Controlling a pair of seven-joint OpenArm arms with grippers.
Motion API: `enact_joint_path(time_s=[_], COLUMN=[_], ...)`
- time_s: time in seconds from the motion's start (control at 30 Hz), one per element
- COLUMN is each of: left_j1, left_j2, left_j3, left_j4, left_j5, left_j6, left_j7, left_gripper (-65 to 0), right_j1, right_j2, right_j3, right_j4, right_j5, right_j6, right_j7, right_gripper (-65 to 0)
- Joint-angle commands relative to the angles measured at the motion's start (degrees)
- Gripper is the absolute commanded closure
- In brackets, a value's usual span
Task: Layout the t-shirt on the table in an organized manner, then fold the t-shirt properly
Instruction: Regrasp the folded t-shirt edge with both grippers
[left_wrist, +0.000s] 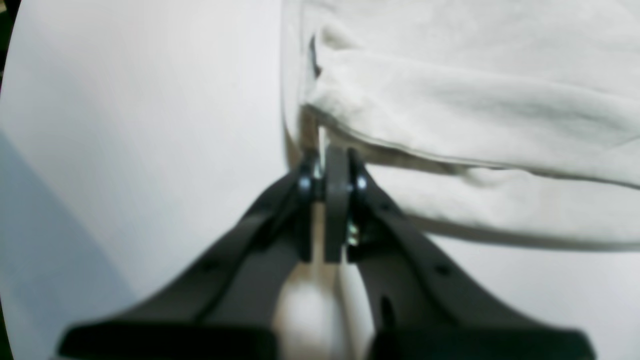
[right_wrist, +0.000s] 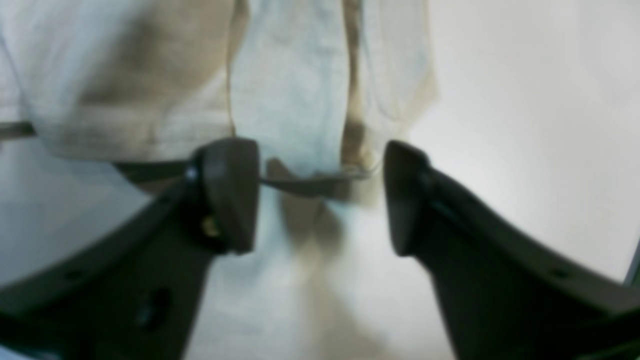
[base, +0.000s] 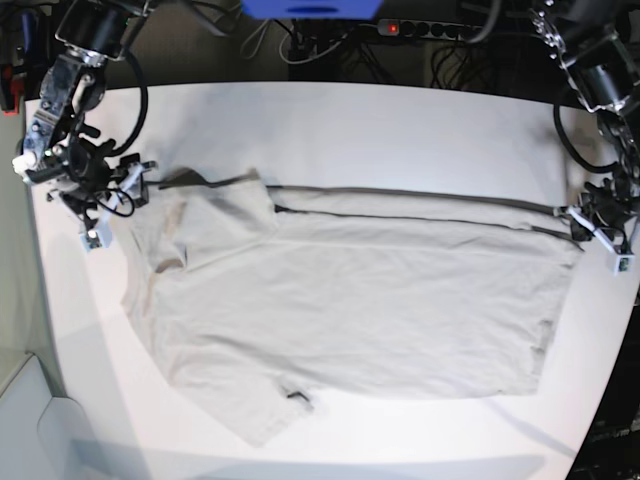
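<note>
Currently one t-shirt lies spread on the table, its long axis running across the base view from left to right. The neck and shoulder end points to that view's left, the hem to its right. One short sleeve juts toward the near edge, with a small dark mark beside it; the other sleeve lies toward the far side, at the left. The far long edge is turned over on itself, showing as two dark parallel lines along the shirt's length. The cloth is wrinkled at the shoulder end and flatter through the body.

Two arms are in view, one at each end of the garment. The left gripper is at the hem corner, on the base view's right; its jaws are pressed together with a thin edge of cloth pinched between them, as the left wrist view shows. The right gripper is at the shoulder end, on the base view's left. Its jaws stand apart, with a hemmed cloth edge lying in the gap between them. That view is blurred, and I cannot tell whether either pad touches the cloth; nothing is clamped.

Cables and a power strip lie behind the table's far edge.
</note>
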Motion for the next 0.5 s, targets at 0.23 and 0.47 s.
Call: enact_joint_path(time_s=[0.23,0.47], left_j1=[-0.98,-0.89], left_j2=[-1.19,-1.28], left_j3=[-0.18,-0.18], left_j4=[0.79,0.61], left_j5=[-0.41,-0.24], left_j6=[-0.02,-0.02], left_j7=[-0.96,-0.96], left_gripper=[-0.3,-0.3], right_j1=[0.67,0.49], right_j2=[0.53,0.71], right_j3=[0.09,0.44], right_j4=[0.87,0.87], right_j5=[0.52,0.52], right_j6=[-0.27,-0.27], right_j7=[0.90,0.55], right_gripper=[-8.9,0.0])
